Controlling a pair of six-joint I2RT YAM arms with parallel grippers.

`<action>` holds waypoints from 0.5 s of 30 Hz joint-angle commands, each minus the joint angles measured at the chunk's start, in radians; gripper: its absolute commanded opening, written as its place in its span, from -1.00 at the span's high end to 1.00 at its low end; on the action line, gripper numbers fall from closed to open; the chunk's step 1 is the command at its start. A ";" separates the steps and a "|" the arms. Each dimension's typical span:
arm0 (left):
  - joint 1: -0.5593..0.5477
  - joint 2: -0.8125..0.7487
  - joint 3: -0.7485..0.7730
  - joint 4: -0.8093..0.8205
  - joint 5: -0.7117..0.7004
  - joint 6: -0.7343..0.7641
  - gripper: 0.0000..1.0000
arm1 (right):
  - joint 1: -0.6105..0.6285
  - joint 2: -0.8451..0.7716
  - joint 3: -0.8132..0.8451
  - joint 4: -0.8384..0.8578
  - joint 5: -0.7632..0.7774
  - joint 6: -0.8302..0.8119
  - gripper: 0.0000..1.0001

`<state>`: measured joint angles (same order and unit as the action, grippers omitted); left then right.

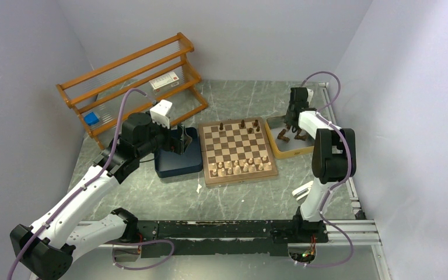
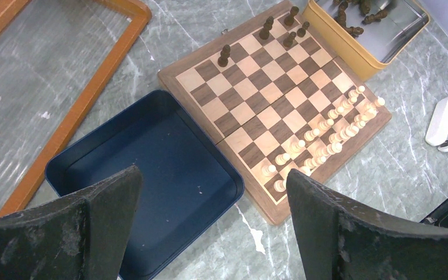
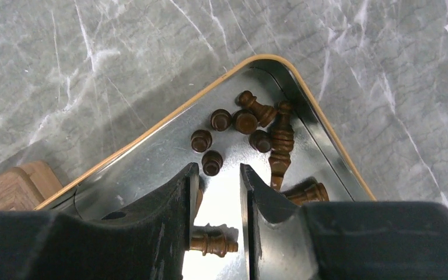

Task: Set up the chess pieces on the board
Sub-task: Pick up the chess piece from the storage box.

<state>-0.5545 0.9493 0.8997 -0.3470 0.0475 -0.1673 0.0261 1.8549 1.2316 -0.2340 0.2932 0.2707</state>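
Right end effector (image 3: 219,181) sits low over the yellow-rimmed tray (image 3: 151,157), on the right of the board (image 1: 233,149). Its fingers stand a narrow gap apart. We see a fallen dark piece on the shiny tray floor between them, nothing clamped.

The loose dark chess pieces (image 3: 245,121) lie in the tray just beyond the fingertips. The nearest pawn (image 3: 212,162) stands upright almost in line with the gap, just off the tips and not touching them. One fallen piece shows beneath the left finger, and another lies beside the right finger.

Tray count from the right wrist view: five upright and five on their sides, so ten we can make out. The fingers may hide more.

Board count from the left wrist view: five dark pieces on the far ranks, one alone towards the left and four grouped at the far right. Pale pieces (image 2: 326,125) fill the two near rows, too crowded for a sure count.

Left end effector (image 2: 213,175) hangs over the blue tray (image 2: 151,151), just left of the board. Its fingers are spread wide with nothing between them, well apart from every dark piece.

Also on the worktop (image 1: 239,198) are one wooden rack (image 1: 128,76) at far left and one small white object (image 1: 303,191) at near right.
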 commanded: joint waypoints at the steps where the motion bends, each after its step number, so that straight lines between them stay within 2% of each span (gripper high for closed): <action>1: -0.008 -0.002 -0.007 0.019 0.005 0.014 -0.95 | -0.012 0.033 -0.006 0.056 -0.015 -0.030 0.30; 7: -0.008 -0.003 -0.007 0.019 0.004 0.014 -0.95 | -0.015 0.049 -0.003 0.054 -0.025 -0.046 0.42; 15: -0.008 -0.004 -0.007 0.018 0.003 0.014 -0.95 | -0.015 0.068 0.003 0.048 -0.035 -0.048 0.43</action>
<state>-0.5545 0.9493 0.8997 -0.3473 0.0479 -0.1673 0.0208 1.8977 1.2316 -0.2058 0.2588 0.2363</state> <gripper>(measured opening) 0.977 0.289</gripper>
